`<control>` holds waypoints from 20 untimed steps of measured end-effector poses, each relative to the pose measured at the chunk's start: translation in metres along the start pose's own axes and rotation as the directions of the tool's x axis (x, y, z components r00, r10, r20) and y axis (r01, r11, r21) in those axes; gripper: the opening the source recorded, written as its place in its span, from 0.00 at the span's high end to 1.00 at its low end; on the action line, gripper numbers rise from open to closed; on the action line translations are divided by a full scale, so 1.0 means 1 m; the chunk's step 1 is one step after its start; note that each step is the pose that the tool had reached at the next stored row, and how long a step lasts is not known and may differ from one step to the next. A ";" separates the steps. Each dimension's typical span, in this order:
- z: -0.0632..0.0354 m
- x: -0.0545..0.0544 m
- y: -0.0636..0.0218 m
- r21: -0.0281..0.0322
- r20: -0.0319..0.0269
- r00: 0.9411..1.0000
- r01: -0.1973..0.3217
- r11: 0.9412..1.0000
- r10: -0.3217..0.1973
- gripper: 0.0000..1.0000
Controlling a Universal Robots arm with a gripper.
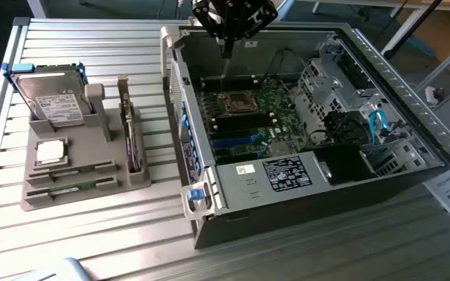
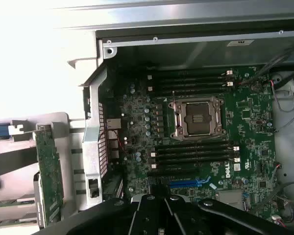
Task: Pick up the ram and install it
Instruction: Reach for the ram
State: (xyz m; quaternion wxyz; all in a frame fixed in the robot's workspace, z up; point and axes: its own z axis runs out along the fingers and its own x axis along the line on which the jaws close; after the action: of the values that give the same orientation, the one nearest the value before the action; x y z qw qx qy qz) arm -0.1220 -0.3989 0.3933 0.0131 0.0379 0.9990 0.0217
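Two ram sticks lie in slots at the front of a grey holder (image 1: pixel 92 126) on the exterior view's left: the ram (image 1: pixel 72 174) and another (image 1: pixel 68 191) in front of it. A long green board (image 2: pixel 49 171) stands on edge in the same holder (image 2: pixel 59 122). My gripper (image 1: pixel 227 54) hangs above the back wall of the open computer case (image 1: pixel 342 175), far from the holder. Its fingers (image 2: pixel 156 200) are shut with nothing seen between them. Below lies the motherboard (image 2: pixel 245 112) with black memory slots (image 2: pixel 191 78) on both sides of the open CPU socket (image 2: pixel 196 117).
The holder also carries a silver hard drive (image 1: pixel 53 102) and a square silver CPU chip (image 1: pixel 51 151). Cables and a drive cage (image 1: pixel 381 129) fill the case's side at the exterior view's right. The slatted metal table (image 1: pixel 92 234) spreads in front.
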 end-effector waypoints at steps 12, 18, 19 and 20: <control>0.0000 0.000 0.0000 0.000 0.000 1.000 0.000 1.000 0.000 0.90; -0.0001 0.007 -0.0006 0.000 0.000 1.000 0.000 1.000 0.000 0.90; -0.0002 0.013 -0.0010 0.000 0.000 1.000 0.000 1.000 0.000 0.90; -0.0003 0.018 -0.0014 0.000 0.000 1.000 0.000 1.000 0.000 0.90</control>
State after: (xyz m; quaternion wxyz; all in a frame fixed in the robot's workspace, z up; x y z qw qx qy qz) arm -0.1400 -0.3990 0.3931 0.0131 0.0379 0.9990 0.0217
